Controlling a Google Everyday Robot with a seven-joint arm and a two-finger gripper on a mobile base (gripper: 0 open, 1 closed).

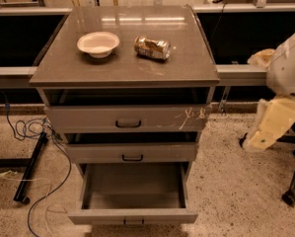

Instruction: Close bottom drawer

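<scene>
The bottom drawer [132,215] is the lowest of three grey drawers in the cabinet. It is pulled far out toward me, and its deep grey box [133,187] is empty. Its small dark handle [133,221] is at the lower edge of the view. The middle drawer [132,152] and the white-scratched top drawer [127,118] are each a little open. My arm and gripper [270,125], white and cream, hang at the right edge, level with the top two drawers, well to the right of the cabinet and touching nothing.
A white bowl [98,44] and a crushed can [152,47] lie on the cabinet top [127,68]. Cables [33,132] and a black stand leg [31,167] lie on the floor at the left. A chair base with a caster [290,196] stands at the right.
</scene>
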